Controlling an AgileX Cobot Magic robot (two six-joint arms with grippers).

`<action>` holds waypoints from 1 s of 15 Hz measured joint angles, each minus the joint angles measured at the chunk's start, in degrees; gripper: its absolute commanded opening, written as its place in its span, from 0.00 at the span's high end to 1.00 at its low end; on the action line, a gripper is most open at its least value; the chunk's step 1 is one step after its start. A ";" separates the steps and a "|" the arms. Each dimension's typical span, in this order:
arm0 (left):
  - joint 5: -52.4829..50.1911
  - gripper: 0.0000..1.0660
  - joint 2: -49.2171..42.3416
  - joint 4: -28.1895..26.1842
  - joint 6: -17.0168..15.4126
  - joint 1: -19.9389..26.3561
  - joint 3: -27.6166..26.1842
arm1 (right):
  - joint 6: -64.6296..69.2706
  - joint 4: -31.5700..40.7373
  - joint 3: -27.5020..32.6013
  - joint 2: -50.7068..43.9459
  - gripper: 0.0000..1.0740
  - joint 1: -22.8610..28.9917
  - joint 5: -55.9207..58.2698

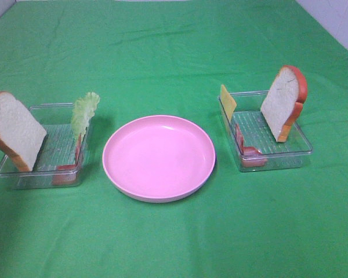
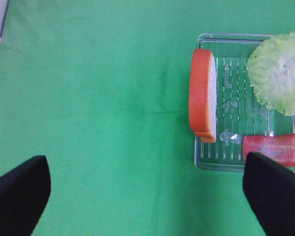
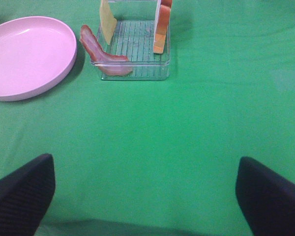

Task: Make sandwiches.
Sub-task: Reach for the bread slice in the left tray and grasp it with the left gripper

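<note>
In the high view a bread slice (image 1: 14, 130) leans in the left clear tray (image 1: 23, 174) with a lettuce leaf (image 1: 84, 111) and a bacon strip (image 1: 66, 172). The right clear tray (image 1: 296, 152) holds a bread slice (image 1: 283, 102), a yellow cheese square (image 1: 227, 101) and bacon (image 1: 247, 149). An empty pink plate (image 1: 159, 156) sits between them. The grippers are out of the high view. The left gripper (image 2: 146, 194) is open over bare cloth beside the bread (image 2: 202, 96), lettuce (image 2: 278, 72) and bacon (image 2: 278, 149). The right gripper (image 3: 146, 194) is open, well short of its tray (image 3: 137, 73), bacon (image 3: 102, 54), cheese (image 3: 107, 20) and bread (image 3: 162, 24).
A green cloth (image 1: 174, 231) covers the whole table. A pale wall edge (image 1: 336, 20) shows at the far right corner. The pink plate (image 3: 24, 54) lies beside the right tray in the right wrist view.
</note>
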 measured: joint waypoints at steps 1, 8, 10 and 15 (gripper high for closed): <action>-0.17 0.05 2.75 -0.11 0.00 0.00 -0.69 | 0.00 0.00 0.00 0.00 0.11 0.00 0.00; -8.08 0.05 20.23 -9.05 7.62 0.00 -1.26 | 0.00 0.00 0.00 0.00 0.11 0.00 0.00; -10.83 0.05 23.26 -9.45 8.88 0.00 -1.26 | 0.00 0.00 0.00 0.00 0.11 0.00 0.00; -17.59 0.06 27.67 -15.30 13.12 0.00 -1.26 | 0.00 0.00 0.00 0.00 0.11 0.00 0.00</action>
